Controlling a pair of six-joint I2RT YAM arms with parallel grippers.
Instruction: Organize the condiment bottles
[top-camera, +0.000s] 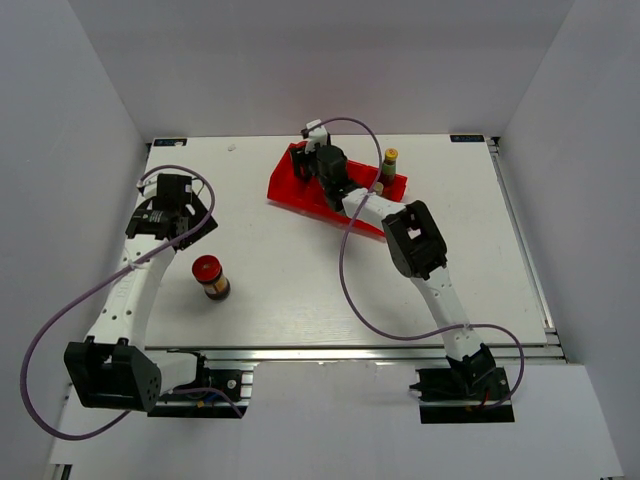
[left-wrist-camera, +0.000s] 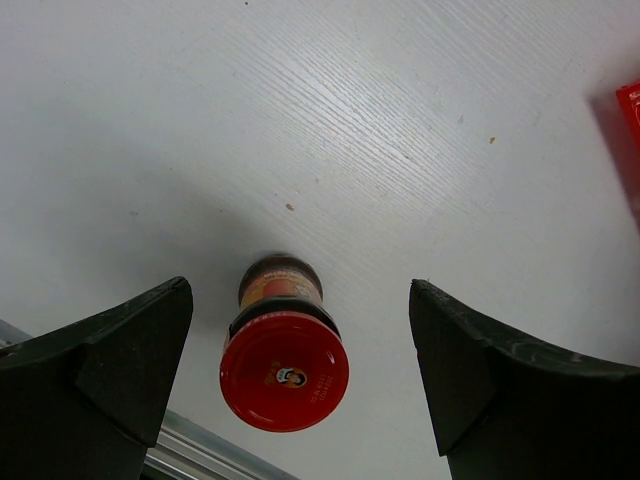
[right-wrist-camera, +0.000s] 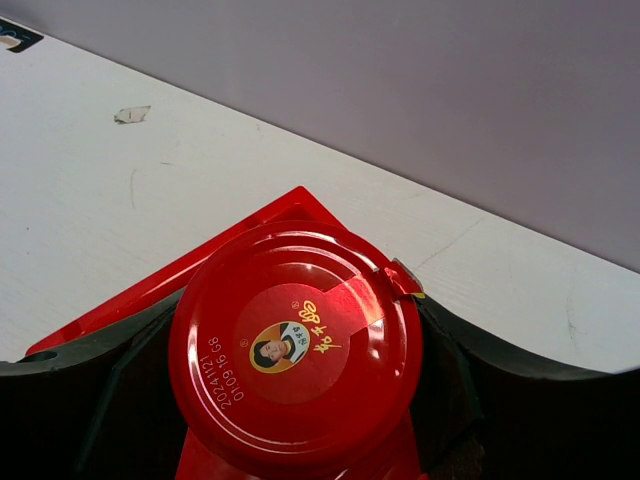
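- Nearest the arm bases, a squat brown jar with a red lid (top-camera: 209, 275) stands upright on the white table (top-camera: 300, 300). It is in the left half, well apart from the red tray (top-camera: 290, 188).
- The left tool (left-wrist-camera: 300, 295) hangs above this jar. Its two dark fingers (left-wrist-camera: 120, 370) are spread wide, one to each side, and neither touches it. The lid's round label faces the left wrist camera.
- Farther back, toward the middle of the table's far edge, the red tray lies at an angle.
- The right tool (top-camera: 328, 170) reaches over the tray's left part and is clamped on a second red-lidded jar (right-wrist-camera: 295, 345), with a finger pressed against each side of the lid. I cannot tell whether that jar rests on the tray floor or hangs just above it.
- At the tray's far right end, a slim dark bottle with a yellow cap (top-camera: 390, 160) stands upright.
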